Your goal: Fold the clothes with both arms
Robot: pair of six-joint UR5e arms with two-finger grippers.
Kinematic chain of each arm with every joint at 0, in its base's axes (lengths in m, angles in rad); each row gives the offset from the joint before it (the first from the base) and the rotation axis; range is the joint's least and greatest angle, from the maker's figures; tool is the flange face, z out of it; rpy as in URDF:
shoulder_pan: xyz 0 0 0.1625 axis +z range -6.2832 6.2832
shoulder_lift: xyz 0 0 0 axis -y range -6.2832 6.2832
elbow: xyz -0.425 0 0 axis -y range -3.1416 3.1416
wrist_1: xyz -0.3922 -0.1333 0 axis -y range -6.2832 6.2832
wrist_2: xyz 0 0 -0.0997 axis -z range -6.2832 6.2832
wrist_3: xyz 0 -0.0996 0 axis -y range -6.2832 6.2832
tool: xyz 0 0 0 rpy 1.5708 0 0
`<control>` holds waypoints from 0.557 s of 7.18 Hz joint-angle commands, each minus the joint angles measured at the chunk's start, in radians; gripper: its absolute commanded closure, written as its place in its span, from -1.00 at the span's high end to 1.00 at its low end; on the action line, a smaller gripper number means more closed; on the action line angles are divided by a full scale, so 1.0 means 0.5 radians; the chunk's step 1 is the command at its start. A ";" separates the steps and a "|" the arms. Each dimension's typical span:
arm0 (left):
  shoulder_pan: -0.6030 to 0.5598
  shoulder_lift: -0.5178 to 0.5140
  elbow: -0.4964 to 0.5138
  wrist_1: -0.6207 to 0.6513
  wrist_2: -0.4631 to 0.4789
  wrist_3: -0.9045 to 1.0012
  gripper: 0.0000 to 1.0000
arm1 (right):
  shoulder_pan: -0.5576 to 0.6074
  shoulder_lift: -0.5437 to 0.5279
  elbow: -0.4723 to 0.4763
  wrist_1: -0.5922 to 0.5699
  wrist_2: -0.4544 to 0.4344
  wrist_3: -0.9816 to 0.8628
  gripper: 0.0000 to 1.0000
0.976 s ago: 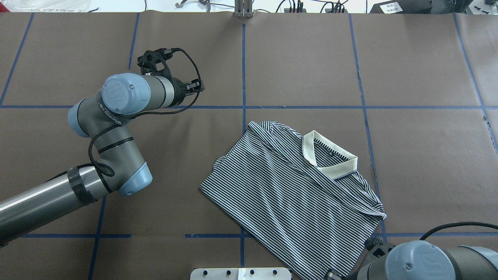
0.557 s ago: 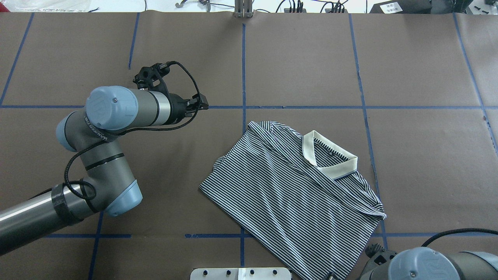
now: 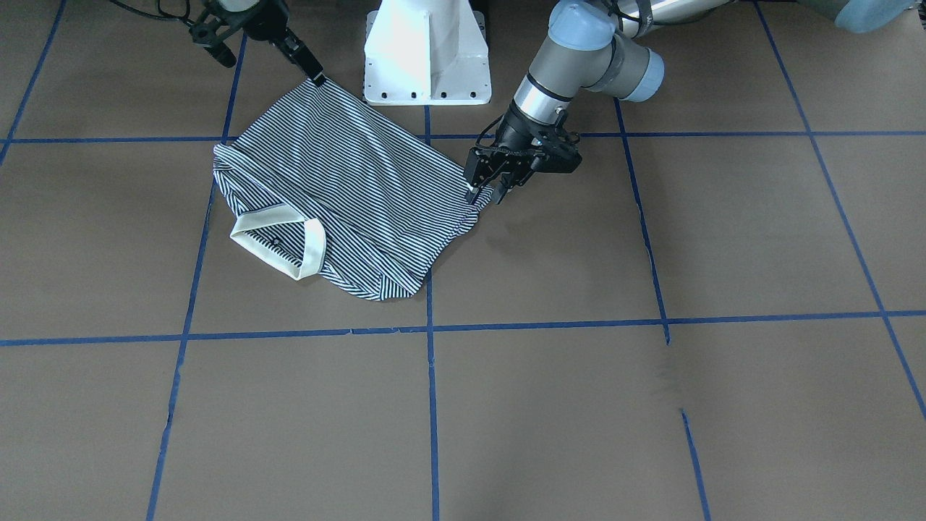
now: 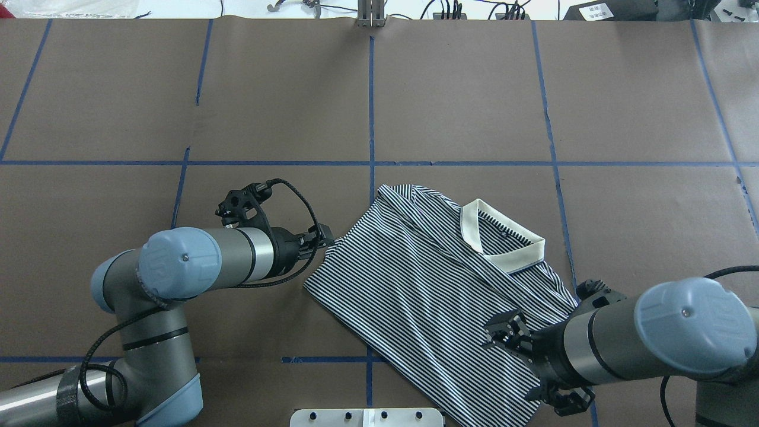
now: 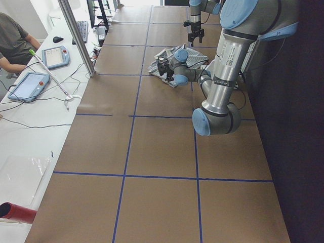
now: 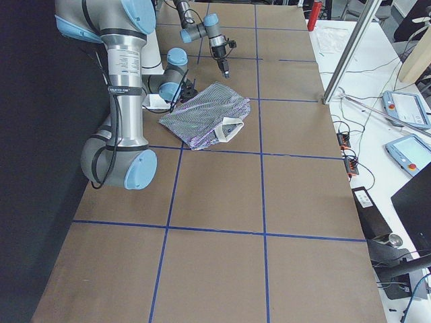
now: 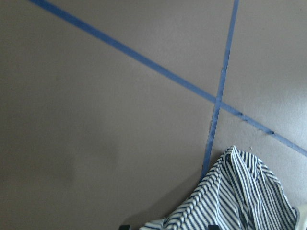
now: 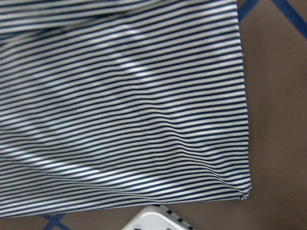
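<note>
Noted: thin-striped navy-and-white polo shirt (image 4: 427, 284), flat, askew, sides apparently folded in, on brown paper-covered table (image 4: 474, 89) just ahead of white pedestal base (image 3: 427, 51). Judged mid-approach: left gripper (image 3: 486, 194) spread open astride one side corner, right gripper (image 3: 317, 76) at the hem corner, also open. Required next: pinching both corners, lifting together toward the cream collar (image 4: 504, 243).

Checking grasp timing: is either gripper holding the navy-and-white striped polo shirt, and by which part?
No hold shows. Left gripper is open, fingers either side of a corner of the navy-and-white striped polo shirt. Right gripper hangs over its hem; it is open and empty.
</note>
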State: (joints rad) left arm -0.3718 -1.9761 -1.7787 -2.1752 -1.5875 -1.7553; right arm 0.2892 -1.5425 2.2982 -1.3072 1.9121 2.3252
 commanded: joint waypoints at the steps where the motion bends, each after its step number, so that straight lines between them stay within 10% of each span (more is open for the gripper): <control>1: 0.084 -0.011 -0.032 0.287 0.043 -0.017 0.19 | 0.173 0.093 -0.034 0.001 0.044 -0.039 1.00; 4: 0.136 -0.012 -0.026 0.380 0.043 -0.014 0.15 | 0.210 0.124 -0.102 0.001 0.023 -0.171 1.00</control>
State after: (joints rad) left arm -0.3093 -1.9820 -1.7929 -1.9953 -1.5665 -1.7636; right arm 0.3858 -1.4845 2.2552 -1.3070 1.9250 2.2525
